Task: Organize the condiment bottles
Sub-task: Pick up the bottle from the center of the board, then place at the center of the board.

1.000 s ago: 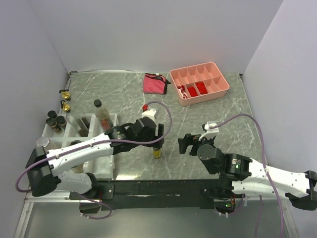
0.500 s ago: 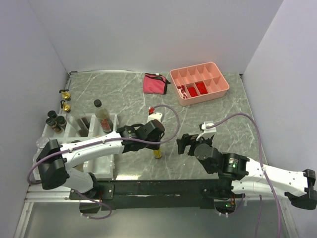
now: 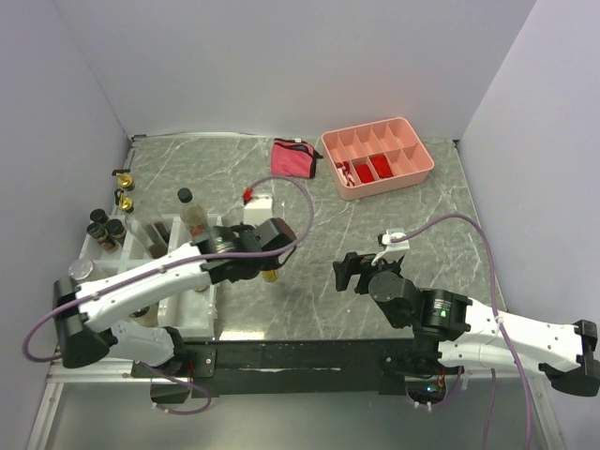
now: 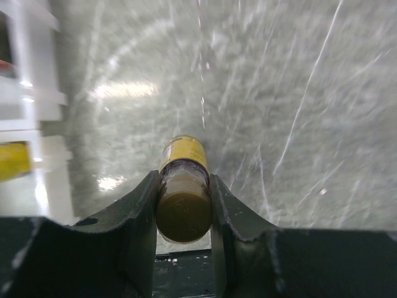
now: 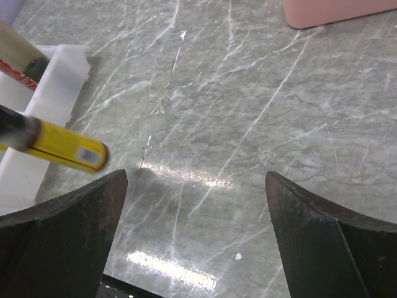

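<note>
My left gripper [image 3: 266, 266] is shut on a small yellow bottle [image 4: 183, 186] by its olive cap and holds it above the marble, just right of the white rack [image 3: 178, 314]. The bottle also shows in the top view [image 3: 271, 273] and in the right wrist view [image 5: 65, 148], where it hangs tilted. The rack holds a tall clear bottle with a black top [image 3: 193, 217] and three black-lidded jars [image 3: 105, 231]. Two gold-topped bottles [image 3: 124, 187] stand in the rack. My right gripper [image 3: 349, 274] is open and empty over bare marble right of centre.
A pink zip pouch [image 3: 293, 157] and a pink compartment tray [image 3: 424, 165] with red items lie at the back. The rack's white edge [image 5: 59, 87] shows at the left of the right wrist view. Grey walls close in the left and right sides.
My left gripper closed on the yellow bottle, lifted it off the marble and carried it left toward the rack. My right gripper barely moved and stayed open.
</note>
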Robot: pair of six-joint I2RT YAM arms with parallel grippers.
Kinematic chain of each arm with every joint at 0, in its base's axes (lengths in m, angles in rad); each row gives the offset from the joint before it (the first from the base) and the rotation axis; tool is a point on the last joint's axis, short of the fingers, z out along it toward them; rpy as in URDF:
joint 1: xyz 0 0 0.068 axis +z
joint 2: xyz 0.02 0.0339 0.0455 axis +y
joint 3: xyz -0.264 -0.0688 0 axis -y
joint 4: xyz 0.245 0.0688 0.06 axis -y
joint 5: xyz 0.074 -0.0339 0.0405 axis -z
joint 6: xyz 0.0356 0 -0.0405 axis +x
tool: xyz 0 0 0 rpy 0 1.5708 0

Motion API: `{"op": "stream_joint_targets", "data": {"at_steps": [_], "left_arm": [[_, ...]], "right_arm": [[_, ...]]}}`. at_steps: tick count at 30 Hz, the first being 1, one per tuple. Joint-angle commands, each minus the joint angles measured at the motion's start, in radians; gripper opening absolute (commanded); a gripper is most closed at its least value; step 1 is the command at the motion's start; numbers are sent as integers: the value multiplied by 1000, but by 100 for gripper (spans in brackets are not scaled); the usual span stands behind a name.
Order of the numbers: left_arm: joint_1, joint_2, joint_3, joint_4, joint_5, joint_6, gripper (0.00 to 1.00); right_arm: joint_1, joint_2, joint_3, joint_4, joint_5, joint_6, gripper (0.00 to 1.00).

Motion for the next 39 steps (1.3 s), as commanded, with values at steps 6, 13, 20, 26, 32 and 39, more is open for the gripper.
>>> {"op": "stream_joint_targets", "data": {"at_steps": [6,13,20,26,32,39], "left_arm": [[-4,-97,189,-439,-227,-191,1],[-1,-133,109,-450,-175,-258,1],[41,-216,69,-452,-169,-250,1],[162,-302,2,-450,-157,-221,1],[240,-341,-26,-450,-121,-189,1],[271,-393,-21,-450,-100,-124,1]], "right_arm": [[-6,-17,-4,22,27,2,100],[-6,3,6,48,19,-10,100],[-6,-18,-7,17,21,11,100],[-6,-60,-12,6,38,-4,100],[-8,-58,-7,2,53,-12,100],[-6,-41,-6,8,39,-6,100]]}}
